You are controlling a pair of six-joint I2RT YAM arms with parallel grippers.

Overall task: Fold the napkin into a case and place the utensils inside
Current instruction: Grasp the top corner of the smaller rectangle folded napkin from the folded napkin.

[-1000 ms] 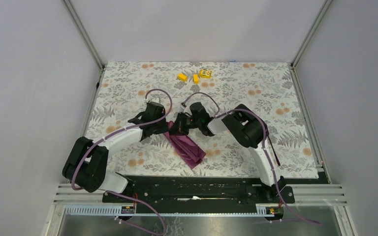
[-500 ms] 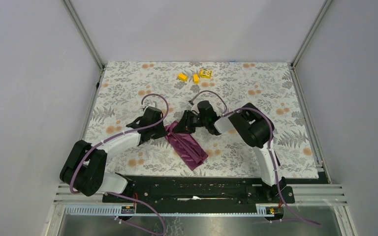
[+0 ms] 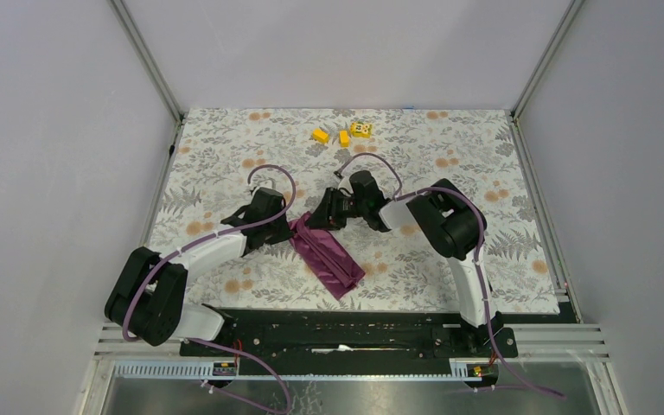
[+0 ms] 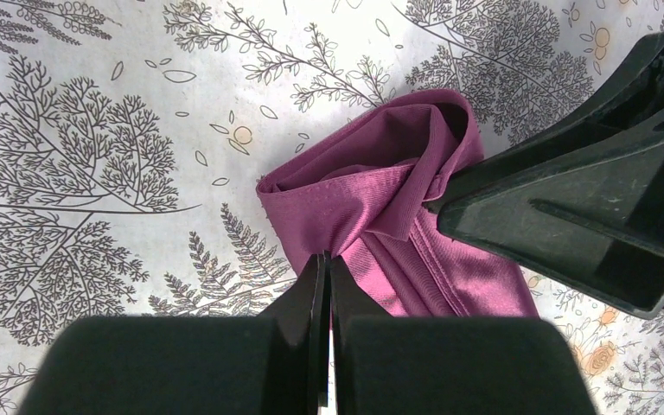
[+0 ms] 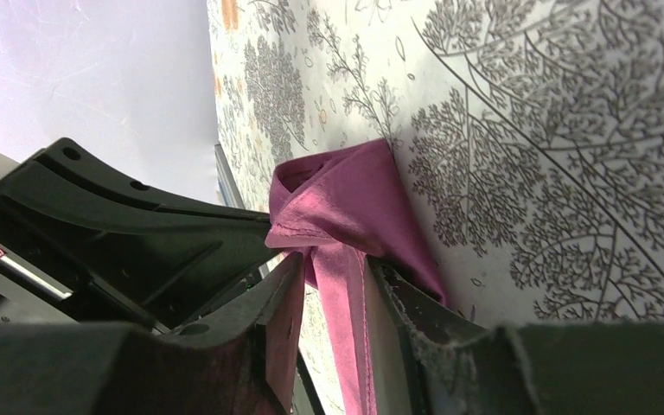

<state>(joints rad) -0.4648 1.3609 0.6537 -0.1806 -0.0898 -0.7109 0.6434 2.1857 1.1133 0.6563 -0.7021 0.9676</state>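
The napkin (image 3: 330, 259), folded into a narrow strip, lies on the tablecloth (image 3: 450, 147), its far end bunched between both pincers. The left pincer (image 4: 324, 259) is clamped on a fold there. The right pincer (image 5: 333, 275) stands apart, with cloth between its fingers.

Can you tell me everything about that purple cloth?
The napkin is plum-purple, slightly shiny cloth, folded into a long narrow strip lying slantwise on the flowery tablecloth. Its far end is bunched into rumpled folds, with a stitched hem showing. The left gripper pinches that end with shut fingers; the right gripper has open fingers around a fold.
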